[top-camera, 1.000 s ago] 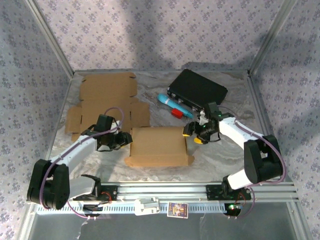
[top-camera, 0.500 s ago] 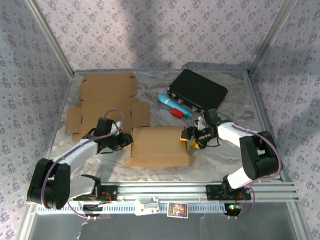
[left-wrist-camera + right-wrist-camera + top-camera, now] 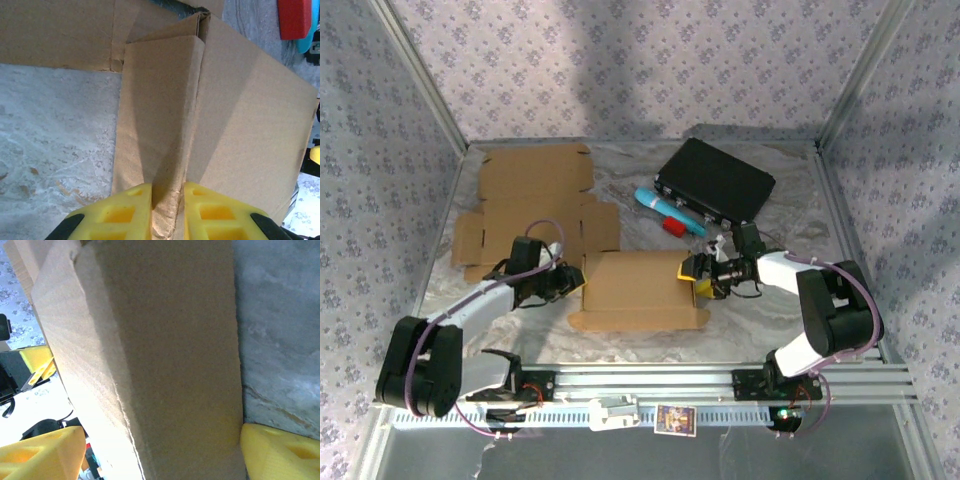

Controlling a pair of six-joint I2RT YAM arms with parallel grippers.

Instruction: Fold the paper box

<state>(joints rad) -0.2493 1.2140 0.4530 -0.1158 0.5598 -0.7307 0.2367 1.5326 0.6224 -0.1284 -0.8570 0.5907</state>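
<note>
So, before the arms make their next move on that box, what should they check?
1. Left fingers pinching the box wall: ok.
2. Right fingers astride the box's other end: ok; open, not gripping.
3. Box lying between both arms: ok.
4. Case and tube apart from the box: ok.
5. Flat cardboard free of the box: cannot tell.
6. Box fully folded: not ok; the near flap lies flat.
</note>
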